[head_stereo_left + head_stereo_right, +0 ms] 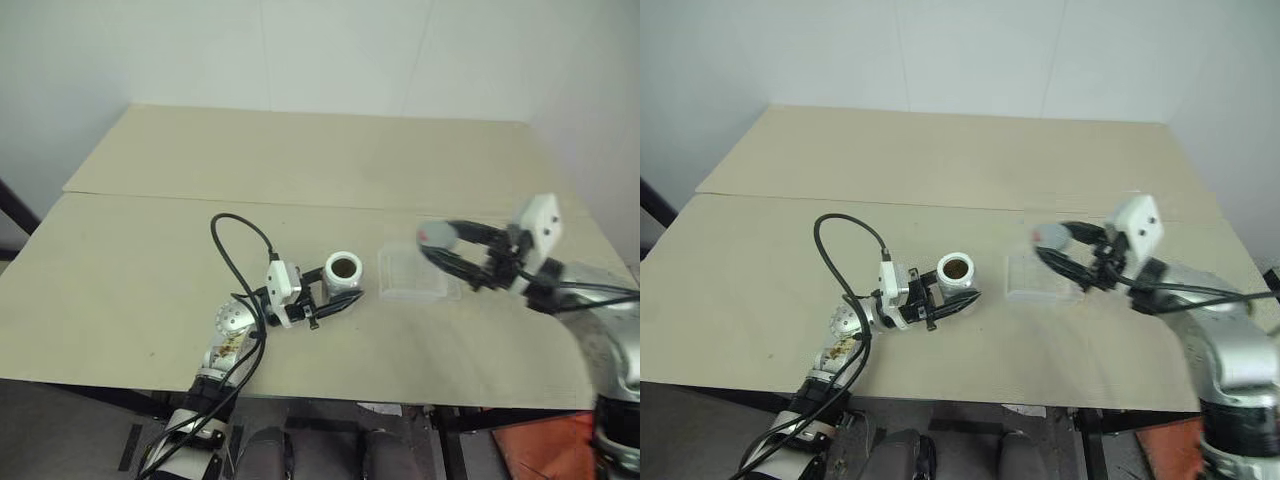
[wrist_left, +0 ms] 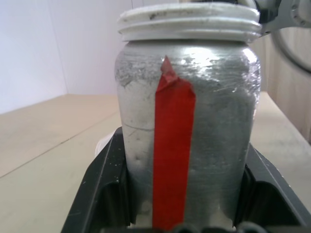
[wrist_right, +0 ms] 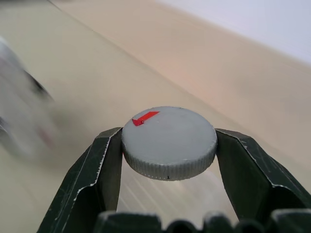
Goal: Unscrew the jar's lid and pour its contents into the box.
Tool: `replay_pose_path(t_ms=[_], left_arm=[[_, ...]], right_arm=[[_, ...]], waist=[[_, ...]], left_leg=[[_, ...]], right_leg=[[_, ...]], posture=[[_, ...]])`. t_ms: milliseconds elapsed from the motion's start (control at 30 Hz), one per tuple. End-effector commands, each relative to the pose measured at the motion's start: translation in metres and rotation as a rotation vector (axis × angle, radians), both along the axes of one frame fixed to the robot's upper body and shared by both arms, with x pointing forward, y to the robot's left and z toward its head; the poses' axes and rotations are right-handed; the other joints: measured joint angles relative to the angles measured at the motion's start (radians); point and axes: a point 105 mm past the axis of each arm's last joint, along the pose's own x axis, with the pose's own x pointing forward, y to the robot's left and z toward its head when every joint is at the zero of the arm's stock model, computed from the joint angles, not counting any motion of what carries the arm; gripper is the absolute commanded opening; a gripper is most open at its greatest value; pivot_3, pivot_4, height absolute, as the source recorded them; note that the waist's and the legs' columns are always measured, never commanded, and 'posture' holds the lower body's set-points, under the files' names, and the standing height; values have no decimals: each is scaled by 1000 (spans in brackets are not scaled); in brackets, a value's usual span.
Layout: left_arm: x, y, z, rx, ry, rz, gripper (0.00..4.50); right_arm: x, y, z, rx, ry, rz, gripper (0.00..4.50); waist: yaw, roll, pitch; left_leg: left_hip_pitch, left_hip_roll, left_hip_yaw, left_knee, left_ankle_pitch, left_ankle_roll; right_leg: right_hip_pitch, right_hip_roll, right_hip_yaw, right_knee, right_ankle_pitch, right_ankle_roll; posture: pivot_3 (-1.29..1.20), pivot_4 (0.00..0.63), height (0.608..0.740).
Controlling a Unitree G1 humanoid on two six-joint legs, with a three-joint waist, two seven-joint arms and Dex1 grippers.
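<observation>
Beige table [image 1: 300, 160], clear box [image 1: 412, 276] lying on it

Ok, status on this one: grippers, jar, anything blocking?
Left gripper shut on the jar, open and upright on the table. Right gripper shut on the lid, above the box. Nothing blocking.

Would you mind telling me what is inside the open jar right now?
Through the jar's open mouth, brown contents show inside. How deep they go cannot be seen, because the grey wall hides everything below the rim.
</observation>
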Motion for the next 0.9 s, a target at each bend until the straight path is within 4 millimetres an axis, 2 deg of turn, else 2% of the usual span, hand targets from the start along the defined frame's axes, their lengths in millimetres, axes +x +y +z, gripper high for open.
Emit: replay_pose_path(t_ms=[33, 167, 267, 367, 500, 533, 633, 767, 900], left_arm=[[0, 0, 11, -17, -42, -1, 2036], [4, 0, 12, -6, -46, 5, 2036], [5, 0, 15, -5, -42, 6, 2036], [5, 0, 15, -7, -42, 6, 2036], [4, 1, 14, -6, -47, 17, 2036], [3, 2, 13, -7, -47, 20, 2036], [4, 4, 12, 0, -39, 30, 2036], [9, 5, 12, 20, 3, 64, 2036], [27, 0, 20, 57, 5, 165, 2036]], right_arm=[[-10, -23, -15, -69, 74, -98, 2801], [-26, -30, -56, -155, 236, -147, 2801], [-33, -34, -76, -180, 339, -185, 2801], [-36, -37, -85, -176, 399, -211, 2801], [-41, -39, -86, -175, 458, -193, 2801], [-42, -41, -85, -178, 462, -194, 3530], [-43, -43, -78, -185, 445, -190, 4371], [-39, -40, -47, -184, 312, -169, 4443], [-26, -41, 1, -193, 99, -210, 4443]], waist=[[-4, 0, 0], [-8, 1, 0], [-7, 1, 0], [-6, 1, -1], [-2, 1, -1], [1, 1, -1], [0, 1, -1], [-2, 1, -1], [-3, 1, -1]], left_leg=[[1, 0, 0, 0, 0, 0], [1, 0, 0, 0, 0, 0], [1, 0, 0, 0, 0, 0], [1, 0, -1, 0, 0, 0], [1, 0, -1, 0, 0, 1], [0, 0, -1, 0, 0, 1], [0, -1, -1, 0, 0, 1], [0, -1, -1, 0, 0, 1], [0, -1, -2, 0, 0, 1]], right_leg=[[1, 0, 0, 0, 0, 0], [0, 0, 1, 0, 0, 0], [0, 0, 2, 0, 0, 1], [1, 1, 2, -1, 0, 1], [1, 1, 2, -1, 1, 1], [1, 0, 1, -1, 1, 1], [1, 0, 1, -2, 1, 1], [1, 0, 2, -2, 1, 2], [1, 0, 2, -2, 2, 3]], posture=[[0, 150, 740], [0, 150, 740], [0, 150, 740], [0, 150, 740], [0, 150, 740], [0, 150, 740], [0, 150, 740], [0, 150, 740], [0, 150, 740]])
